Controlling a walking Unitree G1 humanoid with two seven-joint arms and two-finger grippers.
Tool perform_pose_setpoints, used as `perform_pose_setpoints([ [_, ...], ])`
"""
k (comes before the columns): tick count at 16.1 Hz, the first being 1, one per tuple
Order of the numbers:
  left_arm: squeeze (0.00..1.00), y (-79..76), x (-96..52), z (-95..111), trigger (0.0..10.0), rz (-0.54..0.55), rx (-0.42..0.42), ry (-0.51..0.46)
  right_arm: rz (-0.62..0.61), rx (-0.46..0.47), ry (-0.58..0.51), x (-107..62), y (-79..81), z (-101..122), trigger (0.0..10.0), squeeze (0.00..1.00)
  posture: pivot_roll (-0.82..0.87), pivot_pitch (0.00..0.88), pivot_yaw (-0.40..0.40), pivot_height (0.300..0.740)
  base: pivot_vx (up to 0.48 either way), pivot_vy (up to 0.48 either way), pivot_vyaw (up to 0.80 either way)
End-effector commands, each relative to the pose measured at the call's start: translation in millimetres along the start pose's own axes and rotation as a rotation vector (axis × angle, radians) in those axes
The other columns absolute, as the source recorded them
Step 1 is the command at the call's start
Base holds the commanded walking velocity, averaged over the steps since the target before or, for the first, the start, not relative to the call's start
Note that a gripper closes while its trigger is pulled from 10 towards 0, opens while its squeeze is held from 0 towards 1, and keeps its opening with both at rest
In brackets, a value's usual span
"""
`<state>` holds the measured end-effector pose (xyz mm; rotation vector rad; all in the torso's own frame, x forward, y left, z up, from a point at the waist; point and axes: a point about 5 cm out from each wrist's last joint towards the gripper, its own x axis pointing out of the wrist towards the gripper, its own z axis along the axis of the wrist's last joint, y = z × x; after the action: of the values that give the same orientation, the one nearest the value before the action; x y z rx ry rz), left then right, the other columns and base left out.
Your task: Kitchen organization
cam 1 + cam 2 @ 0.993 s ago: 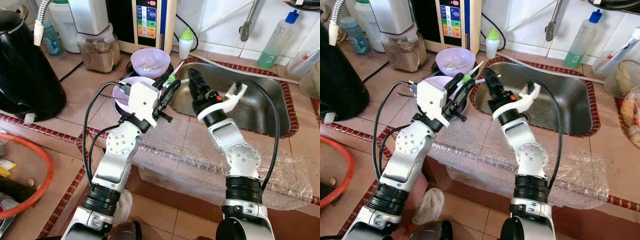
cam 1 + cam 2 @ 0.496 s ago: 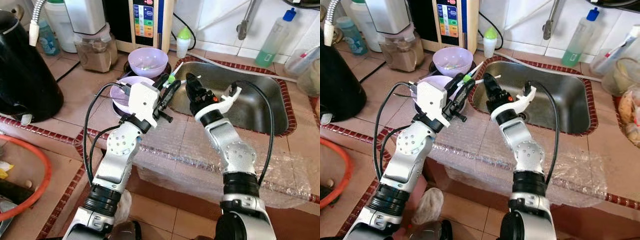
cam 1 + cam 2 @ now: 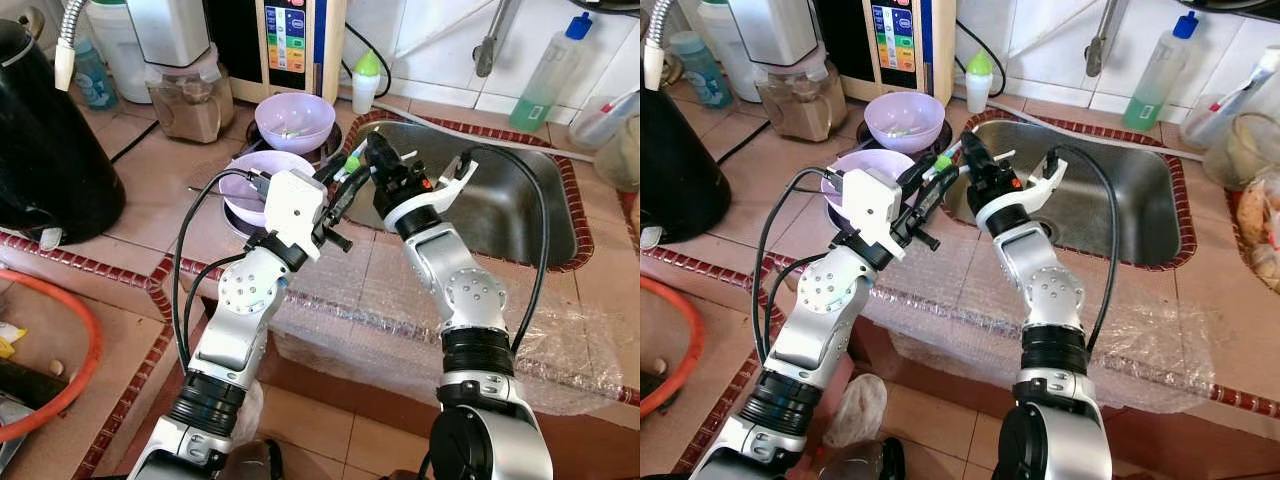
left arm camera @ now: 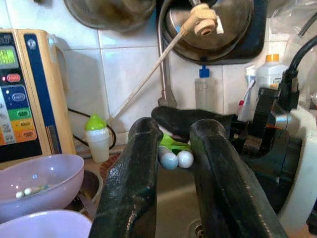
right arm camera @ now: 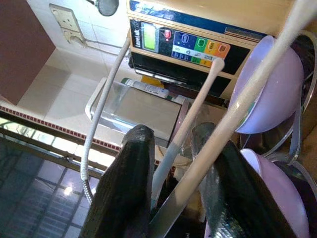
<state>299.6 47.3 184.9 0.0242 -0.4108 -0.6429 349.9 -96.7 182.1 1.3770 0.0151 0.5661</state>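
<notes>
Head stereo pair looks down on counter; both eyes share the sink [image 3: 520,200]. Wrist cameras sit close behind their fingers, the left facing the far tiled wall [image 4: 124,69], the right the microwave.
</notes>
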Motion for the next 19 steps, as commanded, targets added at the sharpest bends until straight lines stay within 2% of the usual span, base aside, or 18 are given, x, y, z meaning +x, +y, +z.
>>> perform_pose_setpoints([
  [1, 0.0, 2.7, -0.2, 2.1, 0.0, 0.017, 0.007, -0.012, 0.027, 0.041, 0.01, 9.7, 6.5, -10.3, 0.0, 0.0, -0.01, 0.053, -0.009, 0.74, 0.0, 0.0, 0.0],
  [2, 0.0, 5.2, -0.7, 1.9, 0.4, 0.031, 0.016, -0.01, 0.019, 0.035, -0.001, 7.9, 4.6, -6.6, 0.0, 0.0, -0.01, 0.054, -0.008, 0.74, 0.0, 0.0, 0.0],
  [3, 0.0, 7.1, -1.2, 1.6, 2.2, 0.039, 0.024, -0.008, 0.011, 0.028, -0.009, 6.8, 3.2, -4.0, 0.0, 0.0, -0.01, 0.054, -0.007, 0.74, 0.0, 0.0, 0.0],
  [4, 0.0, 7.8, -1.3, 1.3, 2.7, 0.039, 0.025, -0.006, 0.011, 0.025, -0.013, 6.4, 3.1, -2.6, 0.0, 0.0, -0.01, 0.053, -0.005, 0.74, 0.0, 0.0, 0.0],
  [5, 0.0, 8.0, -1.2, 0.3, 4.5, 0.037, 0.029, -0.002, 0.007, 0.016, -0.024, 7.2, 3.6, -0.8, 0.0, 0.0, -0.01, 0.051, -0.003, 0.74, 0.0, 0.0, 0.0],
  [6, 0.0, 7.7, -0.8, -0.3, 4.9, 0.034, 0.033, 0.001, 0.004, 0.01, -0.029, 7.8, 3.7, -0.1, 0.0, 0.0, -0.01, 0.051, -0.003, 0.74, 0.0, 0.0, 0.0],
  [7, 0.0, 6.5, 0.7, -1.4, 10.0, 0.03, 0.046, 0.011, -0.001, -0.001, -0.036, 8.7, 3.6, 1.7, 0.0, 0.0, -0.01, 0.051, -0.003, 0.74, 0.0, 0.0, 0.0],
  [8, 0.0, 6.0, 1.3, -1.7, 10.0, 0.027, 0.046, 0.015, -0.007, -0.012, -0.042, 9.1, 3.3, 3.3, 0.0, 0.0, -0.01, 0.051, -0.003, 0.74, 0.0, 0.0, 0.0],
  [9, 1.0, 5.2, 1.4, -2.9, 10.0, 0.019, 0.035, 0.025, -0.016, -0.038, -0.048, 9.6, 3.2, 6.1, 0.0, 0.0, -0.01, 0.05, -0.004, 0.74, 0.0, 0.0, 0.0],
  [11, 1.0, 4.5, 1.4, -4.1, 10.0, 0.007, 0.022, 0.035, -0.027, -0.102, -0.053, 10.7, 3.8, 11.3, 0.0, 0.0, -0.01, 0.051, -0.005, 0.74, 0.0, 0.0, 0.0],
  [12, 1.0, 5.6, 2.0, -3.7, 10.0, -0.004, 0.021, 0.045, -0.039, -0.23, -0.076, 15.2, 8.5, 23.4, 0.0, 0.0, -0.01, 0.051, -0.005, 0.74, 0.0, 0.0, 0.0],
  [14, 1.0, 6.0, 3.8, -3.6, 10.0, -0.024, 0.017, 0.064, -0.036, -0.336, -0.116, 20.7, 17.4, 40.8, 0.0, 0.0, 0.0, 0.051, -0.006, 0.74, 0.0, 0.0, 0.0],
  [16, 1.0, 4.2, 5.3, -4.1, 10.0, -0.05, 0.006, 0.084, -0.062, -0.427, -0.145, 22.4, 17.5, 52.5, 0.0, 0.0, 0.0, 0.049, -0.006, 0.74, 0.0, 0.0, 0.0],
  [17, 1.0, 1.6, 6.4, -4.2, 10.0, -0.088, -0.011, 0.106, -0.114, -0.568, -0.173, 22.7, 14.6, 65.1, 0.0, 0.0, 0.0, 0.049, -0.006, 0.74, 0.0, 0.0, 0.0],
  [18, 1.0, 0.1, 6.3, -4.5, 10.0, -0.106, -0.02, 0.118, -0.138, -0.62, -0.18, 22.2, 12.5, 69.3, 0.0, 0.0, 0.01, 0.051, -0.006, 0.74, 0.0, 0.0, 0.0],
  [19, 1.0, -3.3, 5.5, -5.5, 10.0, -0.165, -0.023, 0.156, -0.258, -0.783, -0.188, 18.9, 1.6, 81.9, 4.8, 0.0, 0.01, 0.051, -0.006, 0.74, 0.0, 0.0, 0.0],
])
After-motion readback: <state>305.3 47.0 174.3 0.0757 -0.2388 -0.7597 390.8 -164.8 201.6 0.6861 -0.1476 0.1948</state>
